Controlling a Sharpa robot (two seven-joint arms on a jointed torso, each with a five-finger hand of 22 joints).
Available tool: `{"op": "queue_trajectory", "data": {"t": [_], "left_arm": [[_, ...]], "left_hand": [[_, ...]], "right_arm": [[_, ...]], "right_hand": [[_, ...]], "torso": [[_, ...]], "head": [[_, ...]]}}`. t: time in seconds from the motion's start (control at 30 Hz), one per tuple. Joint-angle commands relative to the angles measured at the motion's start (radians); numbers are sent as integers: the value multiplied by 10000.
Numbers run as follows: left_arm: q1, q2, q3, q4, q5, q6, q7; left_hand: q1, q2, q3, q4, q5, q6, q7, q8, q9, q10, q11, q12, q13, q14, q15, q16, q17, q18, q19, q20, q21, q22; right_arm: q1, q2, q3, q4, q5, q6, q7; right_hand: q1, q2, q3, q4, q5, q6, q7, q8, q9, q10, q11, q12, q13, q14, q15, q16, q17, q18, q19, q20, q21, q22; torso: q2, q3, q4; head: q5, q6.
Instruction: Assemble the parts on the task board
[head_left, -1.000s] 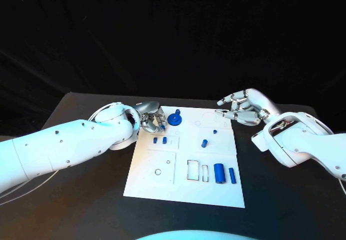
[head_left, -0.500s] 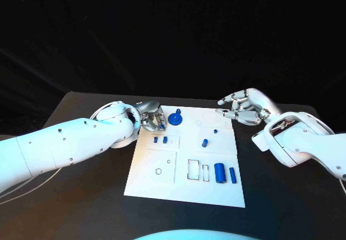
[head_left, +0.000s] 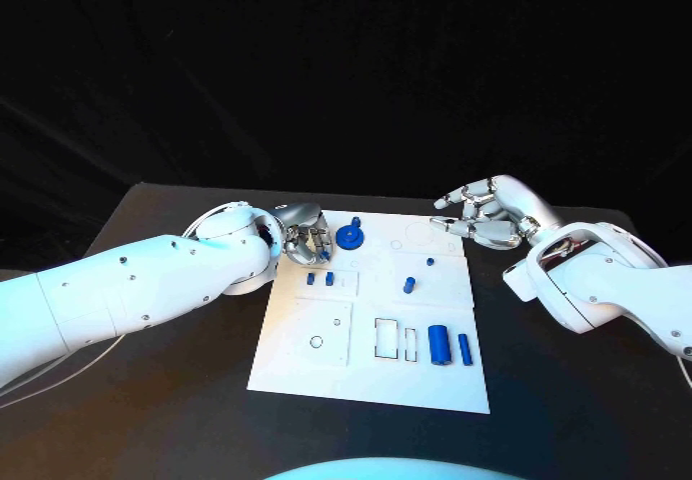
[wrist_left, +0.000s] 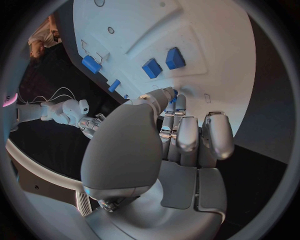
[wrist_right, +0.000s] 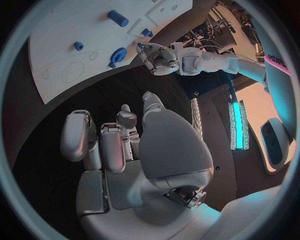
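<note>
The white task board (head_left: 310, 345) lies in the middle of the black table. On it are a blue round knob (head_left: 351, 238), two small blue blocks (head_left: 320, 280), a small peg (head_left: 430, 264), a short cylinder (head_left: 410, 286), a thick cylinder (head_left: 437, 347) and a slim one (head_left: 464, 349). My left hand (head_left: 306, 240) hovers at the board's far left corner beside the knob, fingers curled; a small blue piece (wrist_left: 174, 93) shows pinched between thumb and fingertips. My right hand (head_left: 488, 215) hangs off the far right corner, fingers curled in with nothing in them.
The board carries empty outlined slots (head_left: 389, 340) and a small ring hole (head_left: 316, 343) on its near half. Black table (head_left: 159, 400) surrounds the board on all sides. The left wrist view shows the two blocks (wrist_left: 152, 67) just beyond the fingertips.
</note>
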Motion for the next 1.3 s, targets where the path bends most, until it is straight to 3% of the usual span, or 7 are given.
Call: {"op": "queue_trajectory", "data": {"t": [0.03,0.53,0.93,1.3], "left_arm": [[10,43,5,15,-85,346,-43],[10,118,3,-28,-87,446,-128],[9,172,-1,-94,-89,374,-311],[9,152,-1,-96,-89,379,-349]], "left_hand": [[-122,8,-49,-37,-15,45,9,-49,-11,64,20,-64,8,48,-1,3,-15,-92,85,-17,53,389],[-174,6,-66,-34,-14,37,5,-79,-25,57,19,-107,8,75,-5,55,64,-99,100,-20,72,413],[-484,-171,-134,67,-6,-353,126,-437,-204,-35,116,-360,-4,26,74,11,-81,-154,234,37,244,605],[-597,-268,-160,114,-9,-470,140,-548,-273,-26,136,-432,5,6,93,-14,-157,-138,193,60,192,560]], "right_arm": [[-4,4,2,14,-51,0,54],[-4,16,2,4,-52,4,54],[-4,13,2,-1,-52,20,43],[-4,5,2,-9,-52,13,43]], "right_hand": [[-19,54,-43,-7,36,1,-49,63,-8,27,-27,-36,-11,407,-60,-33,85,62,-61,-12,-67,472],[-19,54,-43,-7,36,1,-49,63,-8,27,-27,-36,-11,407,-60,-33,85,62,-61,-12,-67,472],[-20,50,-50,-5,74,5,-52,72,-7,36,-31,-56,-43,406,-64,-53,69,61,-56,-15,-76,472],[-20,50,-50,-5,74,5,-52,72,-7,36,-31,-56,-43,406,-64,-53,69,61,-56,-15,-76,472]], "torso": [[7,-5,5],[7,-7,4],[1,-1,2],[-3,-4,2]], "head": [[8,-3],[1,1],[-18,-8],[-26,-14]]}}
